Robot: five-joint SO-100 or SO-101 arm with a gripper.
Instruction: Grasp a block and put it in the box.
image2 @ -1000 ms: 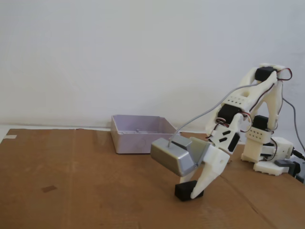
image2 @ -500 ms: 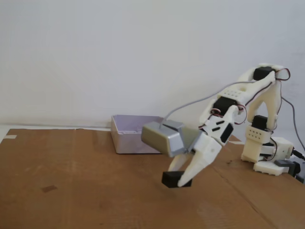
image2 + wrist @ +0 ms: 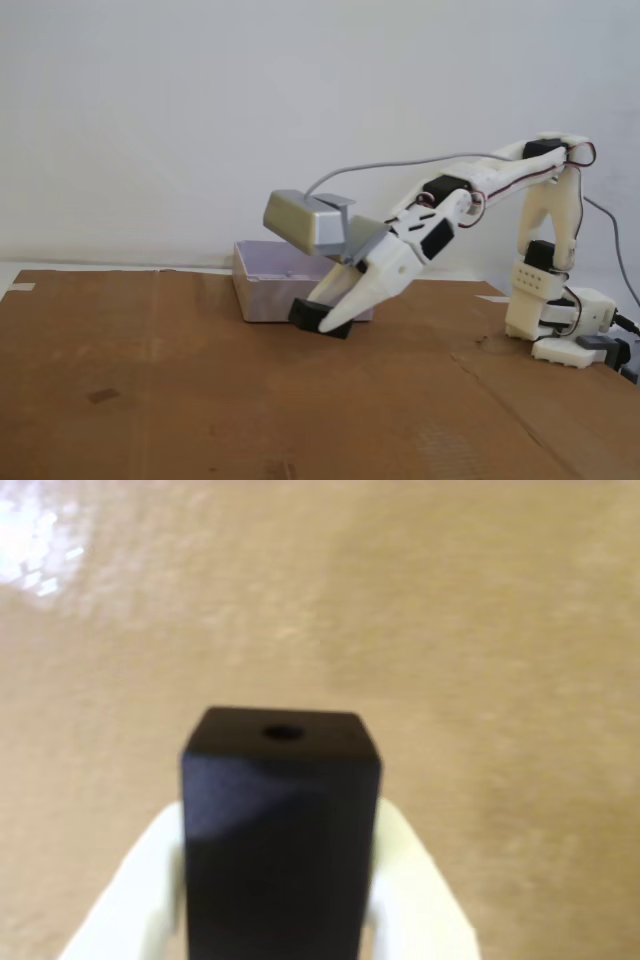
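Note:
A black block (image 3: 280, 820) with a small round hole in its end face sits between my white fingers (image 3: 130, 900) in the wrist view. In the fixed view my gripper (image 3: 325, 318) is shut on the black block (image 3: 312, 314) and holds it a little above the brown cardboard, just in front of the pale lilac box (image 3: 262, 282). The arm reaches left from its white base (image 3: 560, 320). The inside of the box is partly visible from this angle.
Brown cardboard (image 3: 200, 390) covers the table, with a seam on the right. A grey camera housing (image 3: 305, 222) rides above the gripper. A cable runs along the arm. A white wall stands behind.

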